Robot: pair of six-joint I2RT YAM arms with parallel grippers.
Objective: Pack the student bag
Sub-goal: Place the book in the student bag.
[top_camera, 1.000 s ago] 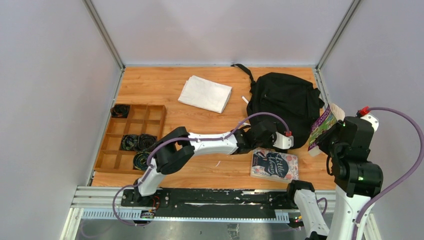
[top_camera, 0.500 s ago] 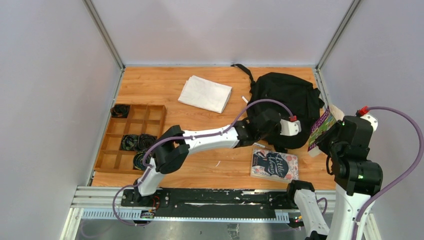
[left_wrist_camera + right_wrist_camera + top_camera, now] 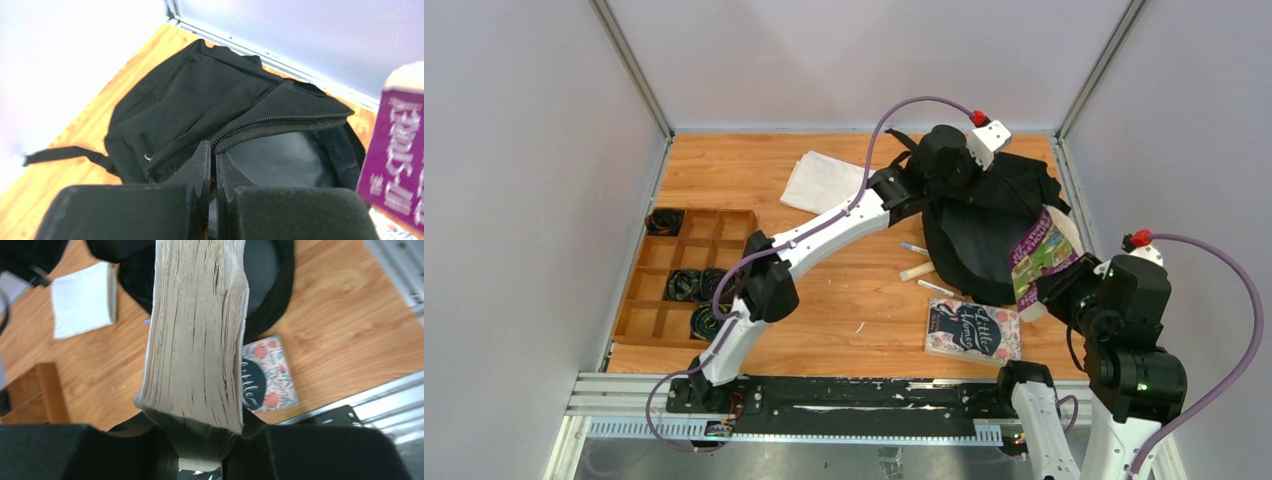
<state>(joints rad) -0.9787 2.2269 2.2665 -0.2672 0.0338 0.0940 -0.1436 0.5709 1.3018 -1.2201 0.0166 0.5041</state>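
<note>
The student bag (image 3: 999, 225), a soft black backpack, lies at the back right with its mouth pulled open. My left gripper (image 3: 972, 172) is raised over it. In the left wrist view that gripper (image 3: 214, 152) is shut on the bag's zipper edge (image 3: 280, 122), with the dark inside showing below. My right gripper (image 3: 1064, 285) is shut on a thick book with a purple cover (image 3: 1044, 255), held upright just right of the bag's mouth. Its page edge (image 3: 200, 330) fills the right wrist view between the fingers (image 3: 200, 440).
A second book with a floral cover (image 3: 973, 330) lies flat near the front. Three pens (image 3: 916, 271) lie left of the bag. A folded white cloth (image 3: 824, 182) sits at the back. A wooden divided tray (image 3: 714, 212) with coiled cables stands at the left.
My left gripper shut on the bag's edge, then rose and swung back, pulling the bag open and uncovering the pens. My right arm carried the purple book slightly left toward the opening.
</note>
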